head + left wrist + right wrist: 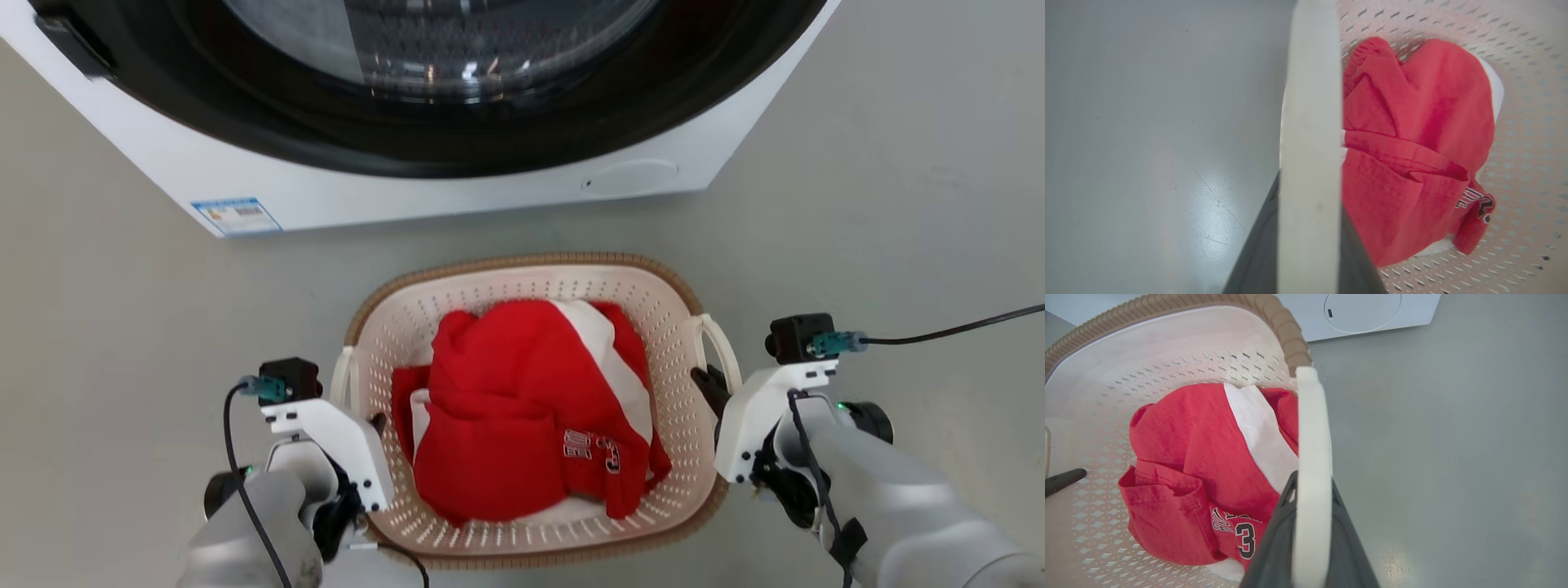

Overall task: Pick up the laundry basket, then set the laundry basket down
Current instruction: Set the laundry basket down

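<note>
The laundry basket, cream-white and perforated with a brown woven-look rim, sits low in the head view before the washer. A red and white garment lies bunched inside it. My left gripper is shut on the basket's left loop handle, which runs up between its dark fingers. My right gripper is shut on the right loop handle in the same way. Both handles stand upright. Whether the basket's bottom touches the floor is hidden.
A large white washing machine with a dark round door stands just beyond the basket. Grey floor spreads to both sides. A black cable trails from my right wrist camera.
</note>
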Available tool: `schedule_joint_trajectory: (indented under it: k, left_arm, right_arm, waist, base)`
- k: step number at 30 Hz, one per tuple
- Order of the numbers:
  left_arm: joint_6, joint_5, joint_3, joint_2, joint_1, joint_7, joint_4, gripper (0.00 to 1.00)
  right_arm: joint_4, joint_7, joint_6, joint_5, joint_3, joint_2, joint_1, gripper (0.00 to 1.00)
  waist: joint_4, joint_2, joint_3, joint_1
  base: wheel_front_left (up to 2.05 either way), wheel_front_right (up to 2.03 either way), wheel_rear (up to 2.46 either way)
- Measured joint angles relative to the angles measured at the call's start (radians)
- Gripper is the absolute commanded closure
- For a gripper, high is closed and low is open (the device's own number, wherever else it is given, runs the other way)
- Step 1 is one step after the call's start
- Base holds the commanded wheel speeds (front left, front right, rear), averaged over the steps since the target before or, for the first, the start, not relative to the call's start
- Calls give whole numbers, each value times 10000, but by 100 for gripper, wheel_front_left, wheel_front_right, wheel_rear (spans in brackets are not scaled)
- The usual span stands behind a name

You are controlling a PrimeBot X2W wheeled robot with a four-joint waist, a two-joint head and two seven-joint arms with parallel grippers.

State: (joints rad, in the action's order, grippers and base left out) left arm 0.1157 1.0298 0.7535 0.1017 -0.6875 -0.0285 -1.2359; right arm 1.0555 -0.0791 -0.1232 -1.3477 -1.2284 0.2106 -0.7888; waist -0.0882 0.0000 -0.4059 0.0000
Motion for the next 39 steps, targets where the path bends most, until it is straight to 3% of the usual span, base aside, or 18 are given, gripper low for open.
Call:
schedule_joint_trajectory:
  k: [15, 28, 39]
  left_arm:
    - [33, -215, 222, -29, -1359, -1379, -142, 100]
    - [79, -445, 242, -69, -2141, -2027, -328, 100]
    - [77, -543, 148, -155, -2673, -2197, -384, 100]
  right_arm:
    - [-211, -1237, -2, -82, 23, 267, -1054, 100]
    - [-209, -1678, -4, -54, 387, 328, -1506, 100]
    - [-330, -1676, -4, 786, 1499, 387, -1794, 100]
  waist:
    - [149, 0, -2145, 0]
    - [336, 0, -3573, 0]
    - [445, 0, -4269, 0]
  base:
    - [0, 0, 0]
    - [0, 0, 0]
    - [0, 0, 0]
